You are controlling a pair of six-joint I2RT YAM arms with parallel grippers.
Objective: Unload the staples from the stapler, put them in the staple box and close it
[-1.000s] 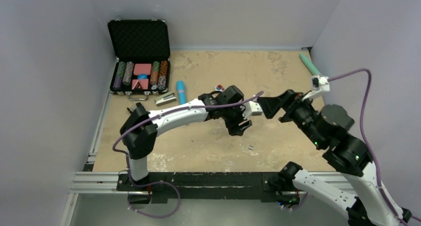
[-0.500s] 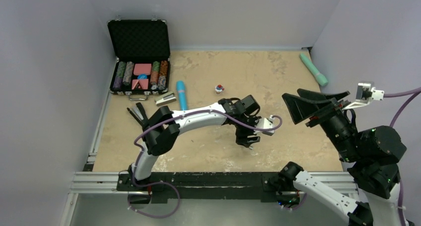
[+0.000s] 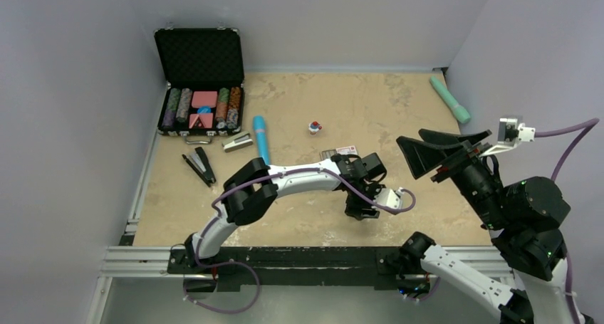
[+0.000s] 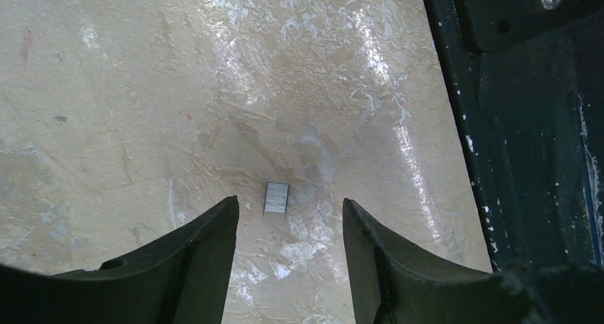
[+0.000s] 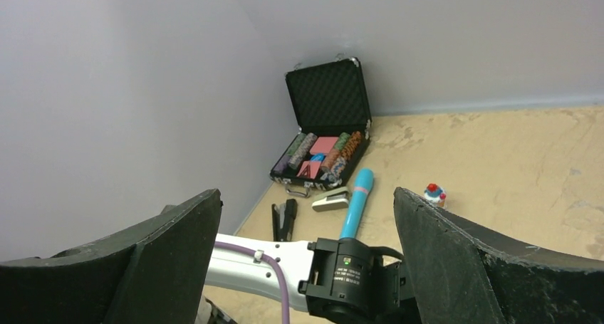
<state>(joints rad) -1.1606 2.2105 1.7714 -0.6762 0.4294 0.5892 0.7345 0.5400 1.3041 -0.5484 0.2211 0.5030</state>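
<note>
A short silver strip of staples point(image 4: 276, 198) lies on the tan table, just beyond and between my left fingertips. My left gripper point(image 4: 288, 201) is open and empty, low over the table near the front edge point(image 3: 360, 211); in the top view it hides the staples. A black stapler point(image 3: 199, 166) lies opened out at the left, also in the right wrist view point(image 5: 284, 219). A beige stapler point(image 3: 236, 142) lies beside it. My right gripper point(image 3: 409, 139) is open, empty and raised at the right point(image 5: 306, 192).
An open poker-chip case point(image 3: 199, 82) stands at the back left. A blue cylinder point(image 3: 260, 139), a small red-and-blue toy point(image 3: 314, 127) and a card point(image 3: 338, 152) lie mid-table. A teal cylinder point(image 3: 450, 100) lies by the right wall. The dark frame rail point(image 4: 527, 124) runs close to the left gripper.
My left arm has swung toward the front edge and come down over the staples. My right arm pulled back to the right and lifted, and has since held nearly still.
</note>
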